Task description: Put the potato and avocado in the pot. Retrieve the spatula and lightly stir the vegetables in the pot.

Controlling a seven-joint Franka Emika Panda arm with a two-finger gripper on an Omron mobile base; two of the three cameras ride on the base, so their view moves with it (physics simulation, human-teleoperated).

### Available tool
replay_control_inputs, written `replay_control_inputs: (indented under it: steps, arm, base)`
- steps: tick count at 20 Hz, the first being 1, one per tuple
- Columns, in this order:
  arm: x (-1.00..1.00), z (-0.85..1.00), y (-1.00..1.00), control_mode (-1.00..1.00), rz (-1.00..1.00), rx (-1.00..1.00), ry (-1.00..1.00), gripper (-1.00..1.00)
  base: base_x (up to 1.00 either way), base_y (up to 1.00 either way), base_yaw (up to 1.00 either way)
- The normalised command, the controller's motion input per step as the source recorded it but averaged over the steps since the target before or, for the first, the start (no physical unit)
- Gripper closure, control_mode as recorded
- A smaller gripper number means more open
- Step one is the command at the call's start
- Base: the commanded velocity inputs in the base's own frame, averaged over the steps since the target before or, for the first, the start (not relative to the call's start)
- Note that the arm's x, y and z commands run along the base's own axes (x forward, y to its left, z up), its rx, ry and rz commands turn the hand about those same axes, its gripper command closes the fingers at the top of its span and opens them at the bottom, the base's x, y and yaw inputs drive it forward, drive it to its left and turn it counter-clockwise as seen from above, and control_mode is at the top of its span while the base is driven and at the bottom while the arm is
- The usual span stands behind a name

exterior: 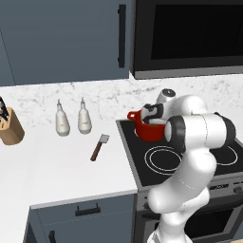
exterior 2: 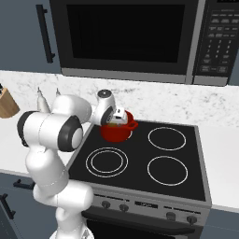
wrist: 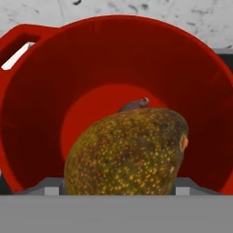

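Black glass cooktop [exterior 2: 140,161] with four white-ringed burners, set in a white counter [exterior: 61,175] under a dark microwave [exterior 2: 126,35]. White marble-pattern backsplash behind.

Squat round bright red pot [exterior 2: 116,133] with two small side handles stands on the rear left burner. In the hand view its interior wall [wrist: 54,91] and flat floor are seen from above and close.

White arm's gripper [exterior 2: 119,119] is poised directly over the pot's mouth, pointed down into it. Jaws spread wide around the olive-brown, golden-speckled roundish avocado [wrist: 127,152], which sits between the finger bases and fills the lower middle of the hand view; it appears held, above the pot floor.

A sliver of the dull purple potato [wrist: 134,105] peeks over the avocado's top edge, lying on the pot's floor.

On the counter left of the cooktop: wooden knife block [exterior: 10,127] at far left, two white bottles [exterior: 61,121] side by side near the backsplash.

Spatula [exterior: 99,146], slim reddish-brown handle with small light-grey blade, lies flat on the counter between the bottles and the cooktop edge, well apart from the pot.
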Motion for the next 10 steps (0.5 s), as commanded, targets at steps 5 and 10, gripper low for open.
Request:
replay_control_inputs:
  steps: [5,10]
  arm:
    - [0.2,-0.15,0.0,-1.0,0.02,0.0,0.08,1.0]
    - [0.16,-0.11,0.0,-1.0,0.02,0.0,0.08,1.0]
  base:
    - [0.0,0.0,0.0]
    - [0.0,0.0,0.0]
